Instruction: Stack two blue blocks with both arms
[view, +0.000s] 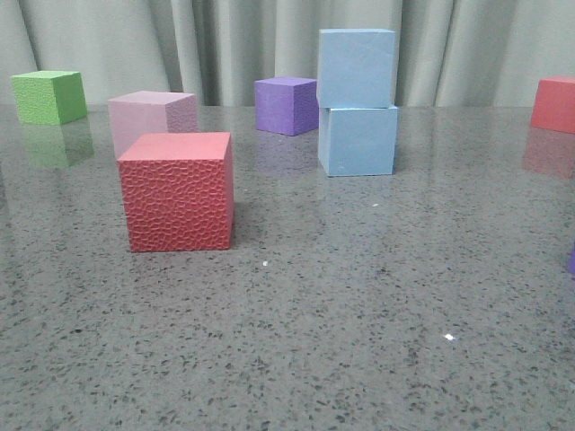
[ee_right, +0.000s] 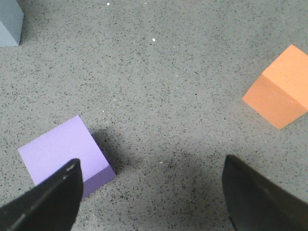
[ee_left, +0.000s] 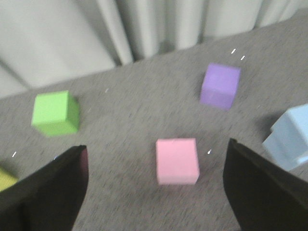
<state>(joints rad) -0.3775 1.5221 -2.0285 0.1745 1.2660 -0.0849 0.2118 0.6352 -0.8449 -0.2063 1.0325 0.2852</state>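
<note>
Blue blocks (view: pixel 357 101) stand already stacked, one atop the other, just off the side of the empty, spread-fingered left gripper (ee_left: pixel 154 192), which seems nearer, though blurred, than the likewise empty, spread right gripper (ee_right: pixel 151 197).

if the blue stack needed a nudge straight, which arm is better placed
Left, probably. The blue stack shows beside the open left gripper; the open right gripper hangs over a purple cube instead.

Even, soft light; the glossy bench (view: pixel 377 296) mirrors the cubes faintly, and the left wrist view is motion-blurred.
</note>
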